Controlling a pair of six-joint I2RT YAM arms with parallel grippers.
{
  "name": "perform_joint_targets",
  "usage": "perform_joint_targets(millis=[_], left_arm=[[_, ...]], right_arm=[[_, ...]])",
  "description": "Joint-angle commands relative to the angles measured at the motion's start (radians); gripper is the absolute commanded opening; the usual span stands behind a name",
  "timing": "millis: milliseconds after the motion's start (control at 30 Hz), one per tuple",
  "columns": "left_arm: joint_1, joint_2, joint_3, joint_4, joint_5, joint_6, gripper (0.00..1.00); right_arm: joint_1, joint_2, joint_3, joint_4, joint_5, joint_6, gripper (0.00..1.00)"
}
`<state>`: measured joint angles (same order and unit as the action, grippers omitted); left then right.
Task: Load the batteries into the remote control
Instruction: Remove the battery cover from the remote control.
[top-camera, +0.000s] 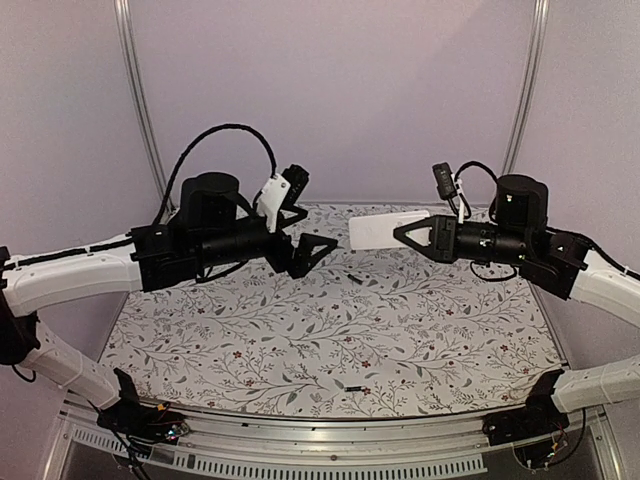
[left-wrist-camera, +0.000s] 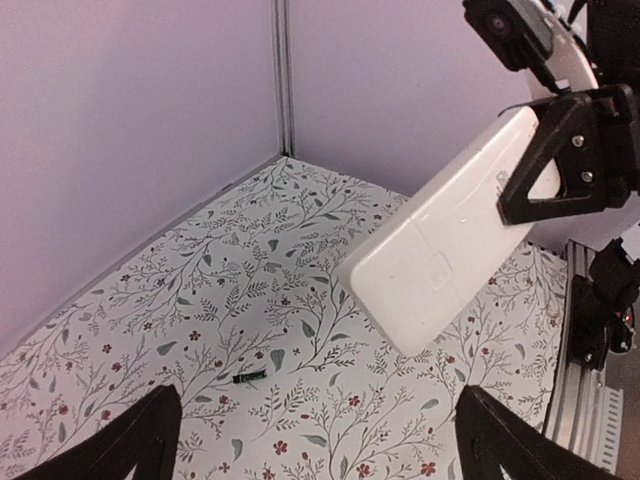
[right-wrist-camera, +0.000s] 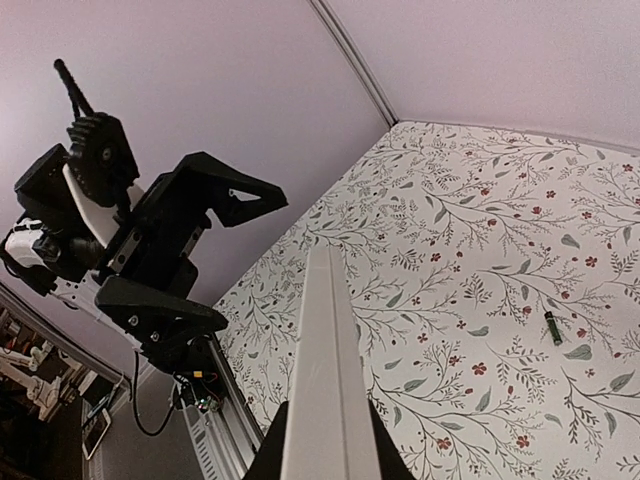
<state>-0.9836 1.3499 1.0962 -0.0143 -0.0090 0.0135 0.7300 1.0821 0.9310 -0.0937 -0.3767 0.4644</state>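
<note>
The batteries are not loaded yet: one battery (top-camera: 352, 386) lies alone on the flowered tabletop (top-camera: 450, 340) close to the near edge, about at its middle, and the second battery (top-camera: 354, 279) lies farther in, past the centre and toward the far edge. Both are free, with no gripper near them, so I judge that they wait there until the handset is made ready. Above the far part of the tabletop the remote control (top-camera: 385, 230) is held in the air. The right gripper (top-camera: 400, 233) is clamped on one end of it, so that the long body points toward the left arm. The side seen from the left wrist is plain white with faint seam lines and no buttons, so it is probably the back, where the battery compartment should be. Whether a cover closes it I cannot tell. The left gripper (top-camera: 315, 230) stands just beside the free end, its jaws spread wide with nothing between them. It seems placed there to work on that back side while the right arm keeps the remote steady.
</note>
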Motion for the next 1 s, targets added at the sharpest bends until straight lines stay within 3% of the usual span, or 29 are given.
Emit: perform_joint_targets(millis=[0,200,300,500,633,967], left_arm=[[0.067,-0.002,-0.056,0.154,0.179,-0.307,0.95],[0.088,0.071,-0.017,0.253,0.413,-0.399,0.92],[0.088,0.135,0.025,0.269,0.468,-0.457,0.82],[0.093,0.190,0.046,0.297,0.432,-0.534,0.68],[0.105,0.205,0.046,0.299,0.399,-0.577,0.53],[0.177,0.207,-0.046,0.450,0.498,-0.672,0.31]], right_arm=[[-0.007,-0.033,-0.014,0.084,-0.008,-0.036,0.00],[-0.007,-0.004,-0.011,0.152,-0.104,-0.035,0.00],[-0.006,0.030,-0.004,0.188,-0.161,-0.029,0.00],[-0.006,0.075,0.005,0.216,-0.182,-0.004,0.00],[-0.006,0.074,0.003,0.217,-0.177,-0.003,0.00],[-0.007,0.040,-0.017,0.271,-0.225,0.006,0.00]])
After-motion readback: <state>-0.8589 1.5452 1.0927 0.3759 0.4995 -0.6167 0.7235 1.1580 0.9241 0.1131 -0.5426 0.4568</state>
